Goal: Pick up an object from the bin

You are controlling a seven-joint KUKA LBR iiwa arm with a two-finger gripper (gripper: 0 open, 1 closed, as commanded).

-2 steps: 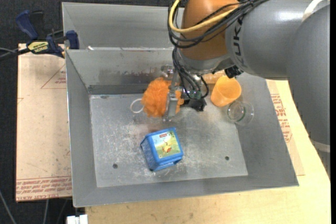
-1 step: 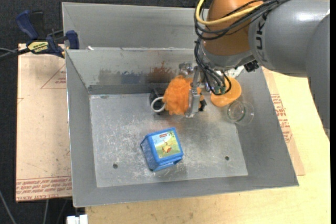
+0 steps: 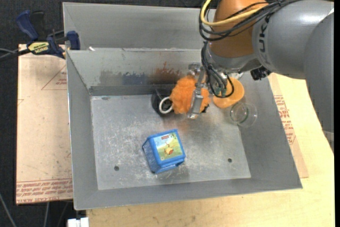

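Claw (image 3: 200,98) sits at the bin (image 3: 79,130) back wall, against 1 fuzzy orange ball (image 3: 183,94); whether it is apart or clamped cannot be told. Lift is judged outstanding. Blue box (image 3: 164,151) lies near the front edge.

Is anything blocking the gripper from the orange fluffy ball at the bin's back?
Nothing visible. The gripper is right against the orange fluffy ball. A black round thing with a white ring lies on the ball's other side; the blue cardboard box lies apart, towards the front.

The grey arm (image 3: 305,34) wears an orange dome cover (image 3: 236,21) looped with yellow-black cables (image 3: 203,14).
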